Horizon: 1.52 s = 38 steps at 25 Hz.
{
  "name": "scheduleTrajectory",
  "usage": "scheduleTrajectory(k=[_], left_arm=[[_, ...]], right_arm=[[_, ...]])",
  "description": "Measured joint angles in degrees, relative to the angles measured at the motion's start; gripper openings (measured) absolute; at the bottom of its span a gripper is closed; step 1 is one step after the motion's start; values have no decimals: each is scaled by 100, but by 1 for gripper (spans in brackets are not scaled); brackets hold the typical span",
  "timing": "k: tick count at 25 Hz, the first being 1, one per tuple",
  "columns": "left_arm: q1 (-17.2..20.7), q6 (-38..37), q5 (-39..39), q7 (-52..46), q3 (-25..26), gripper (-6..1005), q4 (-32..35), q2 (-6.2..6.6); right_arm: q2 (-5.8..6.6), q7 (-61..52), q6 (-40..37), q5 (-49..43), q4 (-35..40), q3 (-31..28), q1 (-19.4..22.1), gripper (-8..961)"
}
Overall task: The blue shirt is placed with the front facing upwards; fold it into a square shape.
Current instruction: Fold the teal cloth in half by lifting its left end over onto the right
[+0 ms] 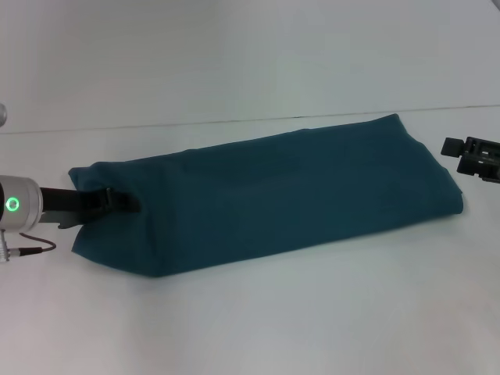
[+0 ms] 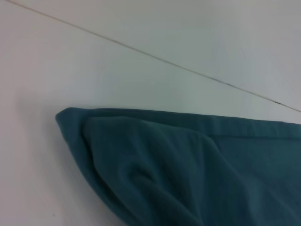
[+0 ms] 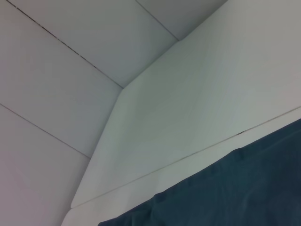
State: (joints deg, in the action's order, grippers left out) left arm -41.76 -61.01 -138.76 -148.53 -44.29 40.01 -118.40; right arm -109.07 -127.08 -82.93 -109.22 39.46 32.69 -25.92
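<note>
The blue shirt [image 1: 273, 195] lies on the white table as a long folded band, running from near left to far right. No print or collar shows. My left gripper [image 1: 117, 201] reaches in from the left and lies over the band's left end. The left wrist view shows that end's corner [image 2: 70, 117] with a folded layer on top. My right gripper [image 1: 471, 155] hovers at the right edge of the head view, just off the shirt's far right end and not touching it. The right wrist view shows only an edge of the shirt [image 3: 244, 188].
The white table [image 1: 312, 312] has a thin seam [image 1: 234, 121] running across behind the shirt. A cable [image 1: 31, 250] hangs from my left arm. A small grey object [image 1: 2, 115] sits at the far left edge.
</note>
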Motion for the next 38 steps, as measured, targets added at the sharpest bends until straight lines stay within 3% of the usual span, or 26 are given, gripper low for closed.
scheduleTrajectory(k=[17, 19, 25, 29, 38], left_arm=[[24, 53, -17, 12, 13, 113, -29, 8], [63, 50, -14, -24, 38, 113, -3, 38], [284, -31, -226, -517, 67, 114, 130, 302], [456, -41, -518, -655, 260, 113, 350, 357], [473, 24, -1629, -796, 951, 112, 615, 469]], right_arm=[[0, 0, -19, 24, 0, -9, 17, 863], [0, -1, -24, 25, 0, -21, 19, 863], [-14, -5, -40, 9, -7, -138, 42, 863], [-26, -24, -38, 2, -9, -149, 52, 863], [-30, -44, -3, -3, -9, -150, 52, 863]])
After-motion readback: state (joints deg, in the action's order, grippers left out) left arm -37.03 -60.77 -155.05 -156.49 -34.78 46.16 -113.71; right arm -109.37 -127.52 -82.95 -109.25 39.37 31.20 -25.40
